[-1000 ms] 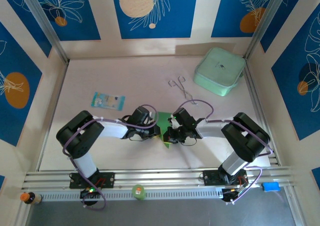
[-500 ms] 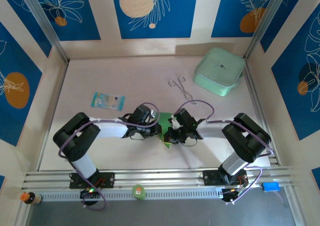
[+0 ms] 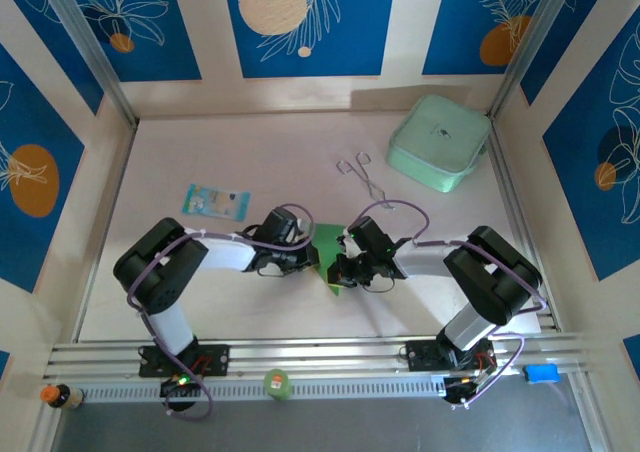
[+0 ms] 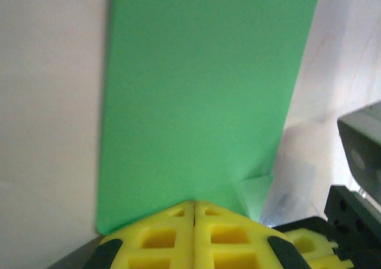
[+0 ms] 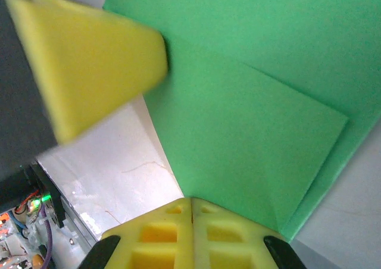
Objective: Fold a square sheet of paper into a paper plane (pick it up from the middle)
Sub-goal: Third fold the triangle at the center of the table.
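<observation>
Top external view: the paper (image 3: 327,242) sits mid-bench between the two wrists, which meet over it from left and right; its pointed tip faces the near edge. What has just changed is small. Against half a second ago the left arm's elbow has swung back a little toward the far side, returning to about where it was a second ago, and the left wrist has drawn back slightly to the left. The right arm and the green outline look unmoved across all three moments. I read this as a small re-seating of the grip, not a new fold, so the task has hardly advanced: the sheet is creased but is not yet a dart. In the left wrist view the left pincer (image 4: 193,208) has its yellow pads together, clamped on the near edge of the paper, which stretches away flat. In the right wrist view the right pincer (image 5: 191,205) is likewise pressed together on the paper's edge, beside a folded-over flap, and a yellow finger (image 5: 89,66) of the left pincer rests partway along the sheet's left edge. The box (image 3: 440,142) and packet (image 3: 215,202) stay well apart, untouched.
</observation>
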